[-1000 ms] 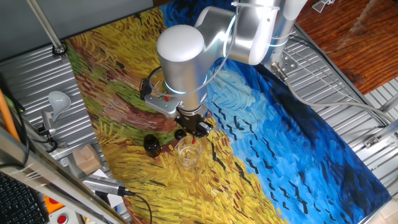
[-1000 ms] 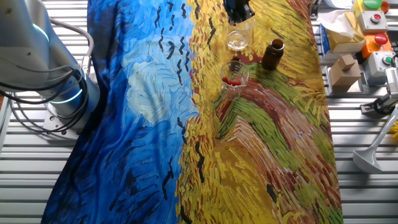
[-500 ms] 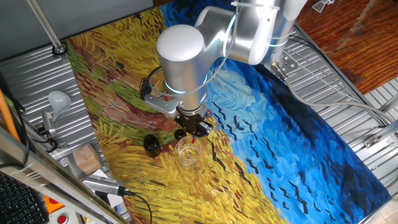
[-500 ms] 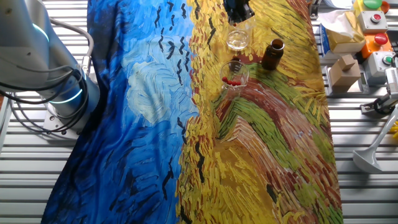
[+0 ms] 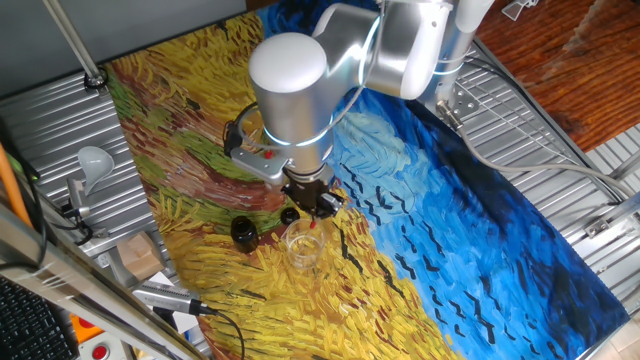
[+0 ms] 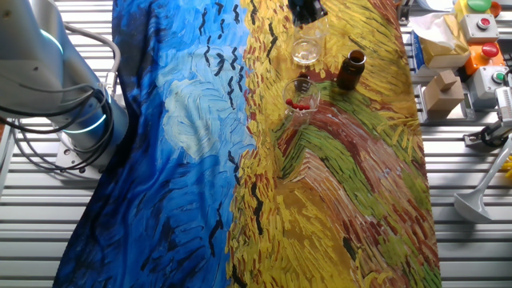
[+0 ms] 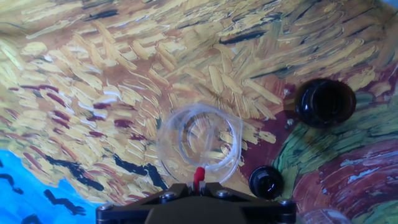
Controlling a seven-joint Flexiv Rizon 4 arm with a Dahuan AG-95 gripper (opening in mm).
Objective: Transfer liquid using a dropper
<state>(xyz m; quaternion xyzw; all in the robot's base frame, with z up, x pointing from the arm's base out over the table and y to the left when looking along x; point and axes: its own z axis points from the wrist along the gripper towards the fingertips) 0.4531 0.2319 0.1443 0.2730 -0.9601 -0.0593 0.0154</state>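
Hand view: pincer (image 7: pixel 199 185) pinches a small red ball at bottom centre, above the empty glass (image 7: pixel 199 144). Risks: a harder squeeze spills early; drift sends drops onto the counter (image 7: pixel 93 93), toward the black cap (image 7: pixel 267 183).

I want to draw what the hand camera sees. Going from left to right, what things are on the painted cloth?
Clear glass, then small black cap, then dark bottle seen from above. The held red ball overlaps the glass, so I left it out.
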